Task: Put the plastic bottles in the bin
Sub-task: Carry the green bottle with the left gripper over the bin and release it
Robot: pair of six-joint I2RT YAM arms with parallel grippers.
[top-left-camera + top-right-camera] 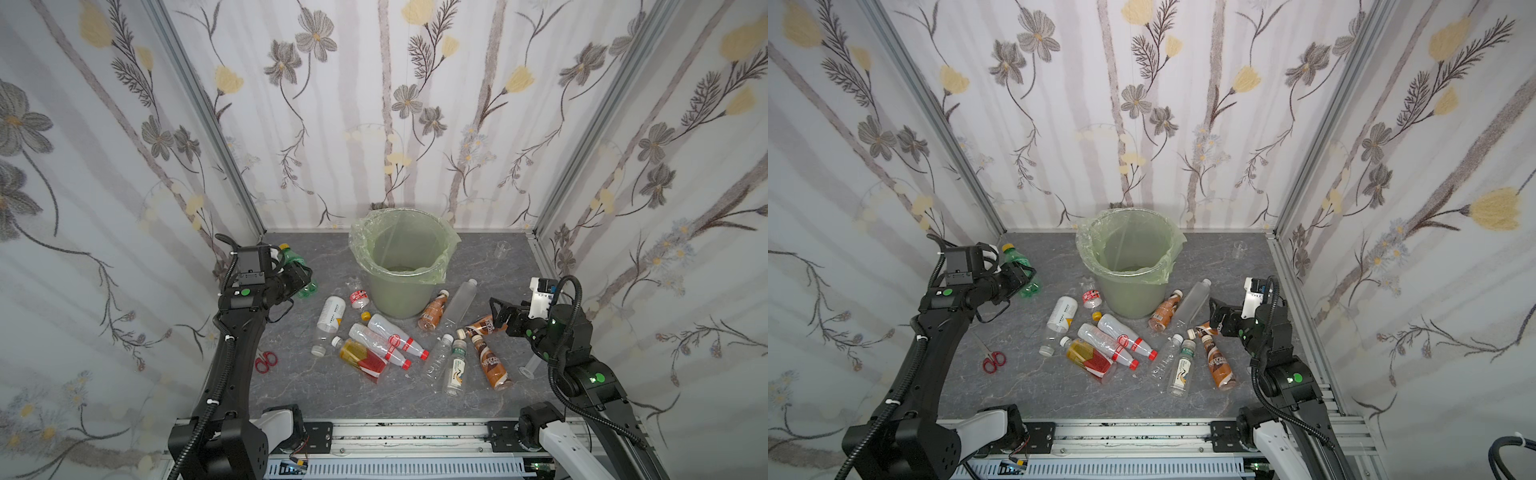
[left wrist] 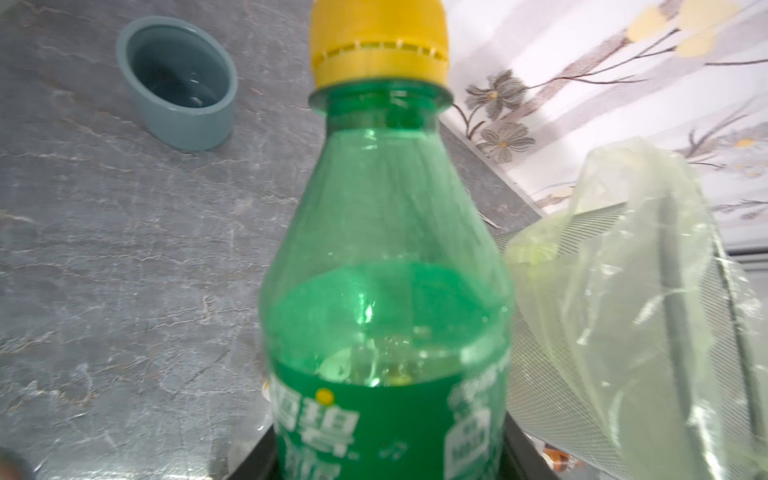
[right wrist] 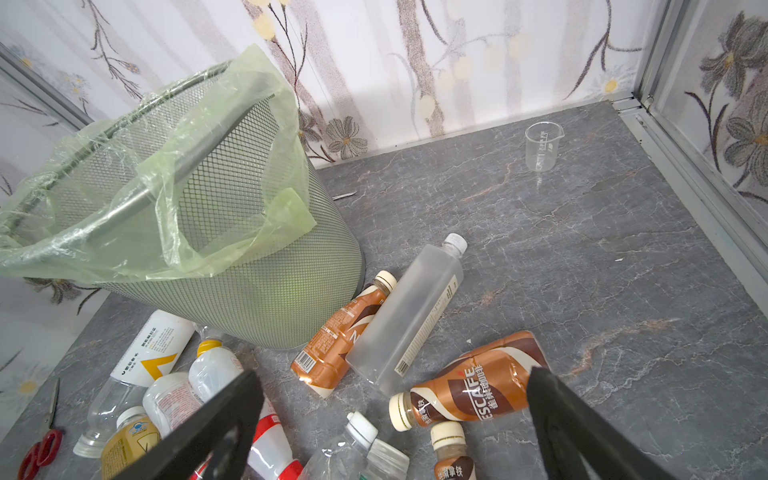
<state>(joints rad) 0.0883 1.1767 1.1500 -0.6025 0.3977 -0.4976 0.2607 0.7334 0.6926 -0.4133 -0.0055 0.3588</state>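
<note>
Dozen-ish bottles (image 1: 395, 338): lying flat on table (image 1: 316, 395), spread from centre to right, in front of bin; several touch or overlap.
scissors (image 1: 266, 360): red handles, flat on table, left of the pile, apart from it.
right gripper (image 3: 395, 373): jaws spread wide, nothing between them; hovers over a coffee bottle (image 3: 478, 388) at the pile's right edge.
left gripper (image 1: 298, 274): clamped on green bottle (image 2: 386, 291), round the labelled body, yellow cap up; left of bin, further back than the pile. Can't tell if its base is off the table.
cup (image 2: 183, 83): blue-grey, on table beyond the held bottle; visible in left wrist view only.
bin (image 1: 399, 297): upright, rear centre, green bag folded over rim; two bottles lie just beside its base.
beaker (image 1: 501, 249): clear, upright, far right corner, well apart from the rest.
</note>
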